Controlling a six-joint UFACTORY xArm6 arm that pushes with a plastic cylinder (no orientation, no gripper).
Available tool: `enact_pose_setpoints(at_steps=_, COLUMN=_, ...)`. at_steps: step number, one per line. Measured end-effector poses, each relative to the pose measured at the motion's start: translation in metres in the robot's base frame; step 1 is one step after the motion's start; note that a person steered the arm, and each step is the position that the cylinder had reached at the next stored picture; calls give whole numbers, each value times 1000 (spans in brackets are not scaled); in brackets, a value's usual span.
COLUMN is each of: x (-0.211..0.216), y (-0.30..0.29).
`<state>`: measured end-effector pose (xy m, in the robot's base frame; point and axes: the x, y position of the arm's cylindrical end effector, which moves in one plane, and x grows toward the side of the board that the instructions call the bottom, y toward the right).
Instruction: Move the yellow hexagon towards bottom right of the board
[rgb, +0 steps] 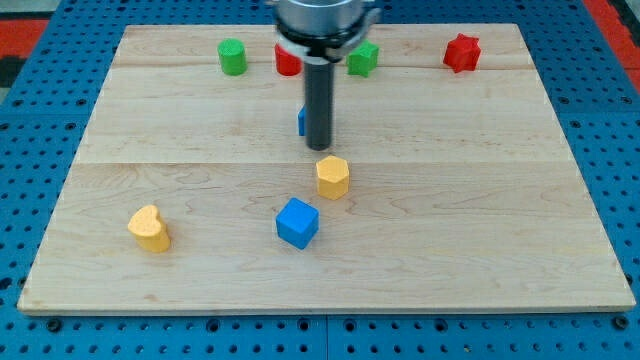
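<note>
My tip (318, 147) is a bare rod with no claw, so nothing is grasped. It stands just behind the yellow hexagon (333, 177), which lies near the board's (500, 250) centre. A blue cube (297, 222) sits below-left of the hexagon, and a yellow heart (150, 228) lies toward the bottom left corner. Along the top edge sit a green cylinder (233, 57), a red block (286, 62), a green block (363, 59) and a red star (462, 53). A blue block (301, 121) peeks from behind the rod.

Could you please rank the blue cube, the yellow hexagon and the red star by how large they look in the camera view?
1. blue cube, largest.
2. yellow hexagon, just in front of my tip.
3. red star, smallest.
The cube lies nearest the view's bottom and the star nearest the top, so distance from the camera may explain some of the difference.
</note>
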<state>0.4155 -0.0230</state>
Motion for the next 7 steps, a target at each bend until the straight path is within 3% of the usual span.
enact_pose_setpoints(at_steps=1, x=31, y=-16)
enact_pose_setpoints(at_steps=2, x=49, y=25)
enact_pose_setpoints(at_steps=4, x=50, y=108)
enact_pose_setpoints(at_steps=6, x=50, y=131)
enact_pose_setpoints(at_steps=7, x=36, y=36)
